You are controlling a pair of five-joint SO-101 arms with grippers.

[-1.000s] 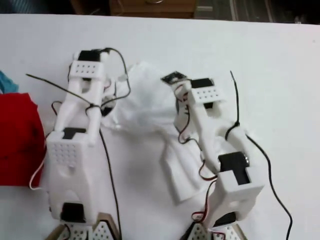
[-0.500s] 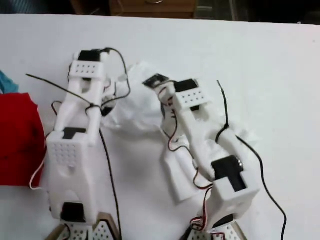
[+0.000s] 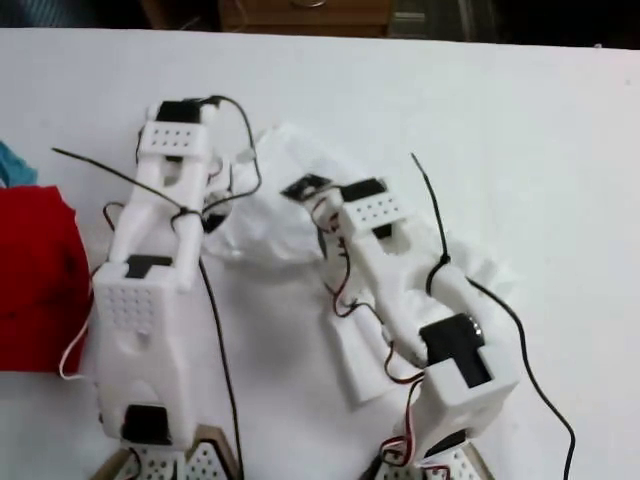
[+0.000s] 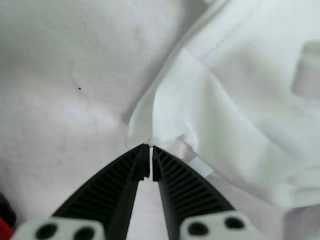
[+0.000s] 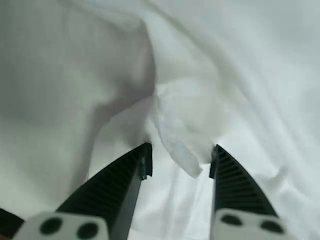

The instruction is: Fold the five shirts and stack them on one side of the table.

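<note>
The left gripper point(image 4: 148, 150) has its jaws pressed together, and the near edge of the white shirt point(image 4: 225, 100) runs straight into their tips. The cloth lifts off the tabletop point(image 4: 60, 75) just ahead of them, so it looks pinched there, probably to anchor that corner or hold it ready for folding. From the tips the shirt spreads ahead and to one side in loose, uneven folds; the other side is bare tabletop.

The right gripper point(image 5: 180, 155) is spread wide and pointed down into the same shirt. A raised ridge of fabric sits between its two jaws, near the tips but not yet closed on. That placement suggests it is lining up a second grasp, so that both arms can pull the shirt flat or fold it over.

In the high view the shirt lies crumpled between and under both arms, so this fold is at an early stage. Well off to the outer side of the left arm, a red shirt point(image 3: 35, 275) rests at the tabletop's edge, likely the start of the stack.
</note>
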